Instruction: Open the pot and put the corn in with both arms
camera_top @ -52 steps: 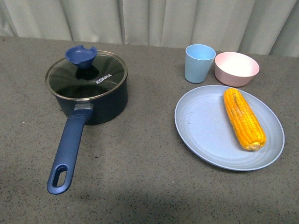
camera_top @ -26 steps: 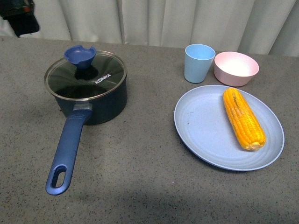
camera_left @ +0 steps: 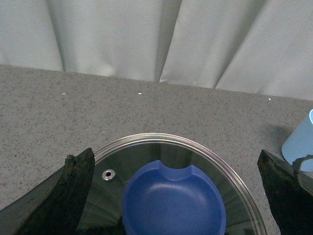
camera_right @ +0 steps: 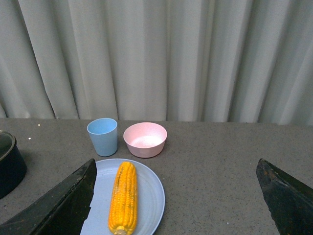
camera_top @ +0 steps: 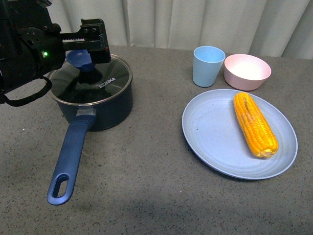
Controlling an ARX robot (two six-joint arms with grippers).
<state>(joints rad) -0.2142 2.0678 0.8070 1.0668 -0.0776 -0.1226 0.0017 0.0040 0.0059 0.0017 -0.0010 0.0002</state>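
Left gripper (camera_left: 173,160) was recorded spread wide, fingers (camera_left: 73,196) set apart either side of the blue knob (camera_left: 173,205) on the lid (camera_left: 139,154) of the pot (camera_top: 115,110). Right gripper (camera_right: 176,166) was likewise spread wide, with the corn (camera_right: 123,198) noted below it on a plate (camera_right: 151,196).

end effector (camera_left: 173,157) spread wide, flanking blue knob (camera_left: 173,205) on lid (camera_left: 146,151)

Grey speckled tabletop (camera_top: 156,205); dark navy lidded saucepan (camera_top: 113,106) stands on it at left; round pale blue plate (camera_top: 210,128) at right; light blue cup (camera_top: 208,67) and pink bowl (camera_top: 247,73) side by side just behind the plate.
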